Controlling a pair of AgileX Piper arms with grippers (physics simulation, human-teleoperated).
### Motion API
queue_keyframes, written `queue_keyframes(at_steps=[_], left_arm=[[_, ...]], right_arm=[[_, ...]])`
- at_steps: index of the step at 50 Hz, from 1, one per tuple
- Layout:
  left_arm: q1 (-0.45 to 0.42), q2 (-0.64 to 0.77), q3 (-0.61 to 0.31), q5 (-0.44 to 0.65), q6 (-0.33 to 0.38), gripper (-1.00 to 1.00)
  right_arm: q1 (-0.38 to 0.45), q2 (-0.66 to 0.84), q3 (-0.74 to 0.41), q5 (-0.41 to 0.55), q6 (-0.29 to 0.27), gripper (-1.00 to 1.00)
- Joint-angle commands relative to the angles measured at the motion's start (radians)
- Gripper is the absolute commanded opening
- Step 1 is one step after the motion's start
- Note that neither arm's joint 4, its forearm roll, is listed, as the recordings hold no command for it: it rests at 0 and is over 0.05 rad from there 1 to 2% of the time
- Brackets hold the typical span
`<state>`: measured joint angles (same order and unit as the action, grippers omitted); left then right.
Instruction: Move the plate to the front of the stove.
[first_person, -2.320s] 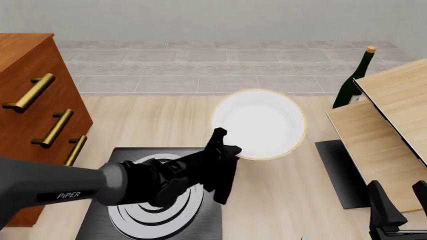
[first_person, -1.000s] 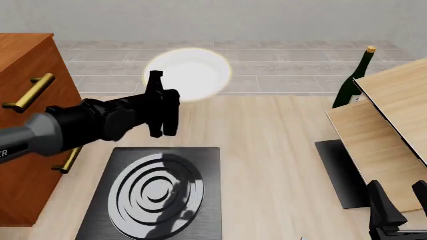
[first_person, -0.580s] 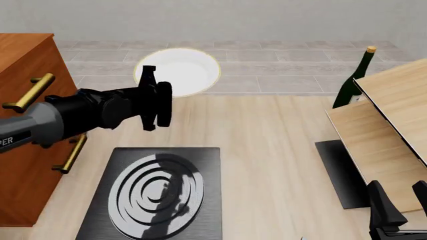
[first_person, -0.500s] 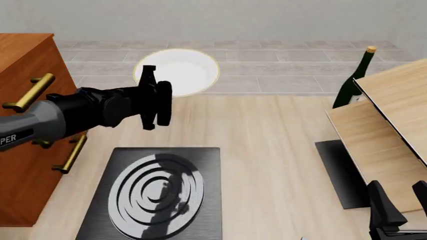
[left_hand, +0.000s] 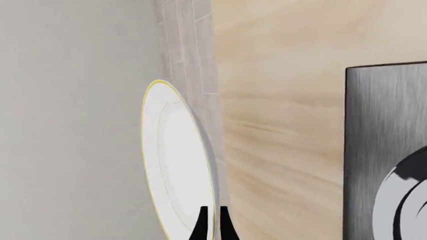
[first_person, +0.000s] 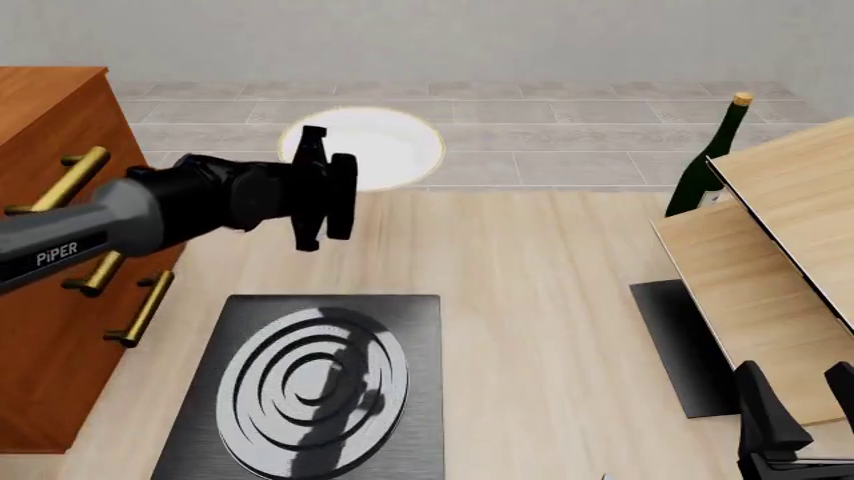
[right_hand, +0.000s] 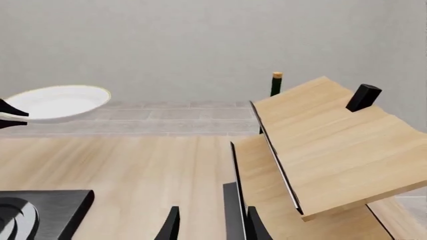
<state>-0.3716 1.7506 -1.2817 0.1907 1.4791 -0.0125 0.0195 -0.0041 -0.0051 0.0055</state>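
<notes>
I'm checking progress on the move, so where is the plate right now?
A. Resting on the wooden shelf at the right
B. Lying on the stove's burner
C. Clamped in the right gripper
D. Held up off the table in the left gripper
D: the left gripper pinches the plate by its rim, raised beyond the stove.

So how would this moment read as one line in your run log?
left gripper: shut on round white gold-rimmed plate | plate: aloft beyond dark square stove | right gripper: open, idle

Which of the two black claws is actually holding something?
The left gripper: its fingers pinch the rim of the white plate, held above the table's far side. The right gripper sits near the table's near edge, open, gripping nothing.
</notes>
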Motion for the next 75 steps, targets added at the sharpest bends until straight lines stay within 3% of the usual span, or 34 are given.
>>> queue_keyframes(at_steps=[1,23,75], left_arm=[[0.003,0.025,-0.051,0.044,0.009,-1.0],[0.03,0.123,-0.158,0.082,-0.022,-1.0],[0.064,0.265,-0.212,0.047,-0.065,-1.0]], right_arm=[[-0.004,0.009,0.0,-0.003,-0.002,1.0],[-0.007,0.015,0.0,-0.006,-0.007,1.0],[-0.016,0.023,0.0,-0.01,-0.015,1.0]])
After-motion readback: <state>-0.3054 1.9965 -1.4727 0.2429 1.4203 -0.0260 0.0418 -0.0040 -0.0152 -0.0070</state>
